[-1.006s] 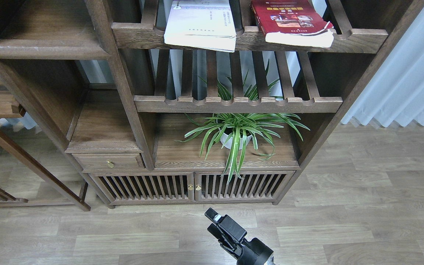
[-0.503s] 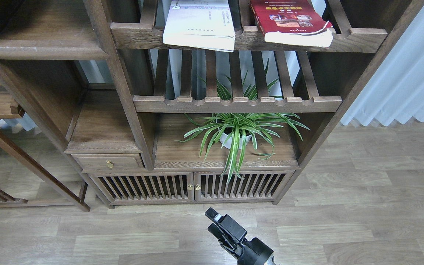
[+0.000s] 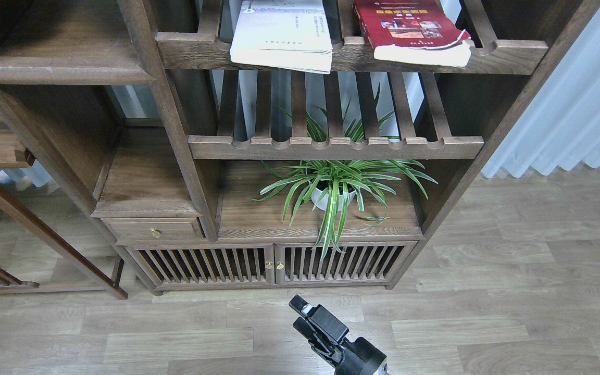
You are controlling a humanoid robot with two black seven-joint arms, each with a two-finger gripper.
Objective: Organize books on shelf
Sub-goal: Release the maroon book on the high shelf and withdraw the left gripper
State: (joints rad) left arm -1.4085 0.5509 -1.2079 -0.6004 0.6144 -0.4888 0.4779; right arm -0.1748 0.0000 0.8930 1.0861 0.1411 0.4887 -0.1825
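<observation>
A white book [image 3: 279, 36] and a bright red book [image 3: 413, 31] with a yellow band lie flat on the top slatted shelf, their front ends hanging over its notched rail. The dark maroon book is out of view. The solid dark-brown shelf [image 3: 65, 70] with a rounded, worn front edge is at the upper left and bare where it shows. One black gripper [image 3: 300, 314], my right, hangs low over the floor at the bottom centre, far below the books, with nothing in it. It is dark and its fingers are hard to tell apart. My left gripper is out of view.
A second slatted shelf [image 3: 336, 147] is bare. Under it a potted spider plant [image 3: 336, 190] stands on a solid board. Below are slatted cabinet doors [image 3: 271, 264] and a small drawer [image 3: 154, 229]. A white curtain [image 3: 576, 104] hangs at the right.
The bookcase and books sit in the same place in the picture as a second ago. The gripper has barely moved.
</observation>
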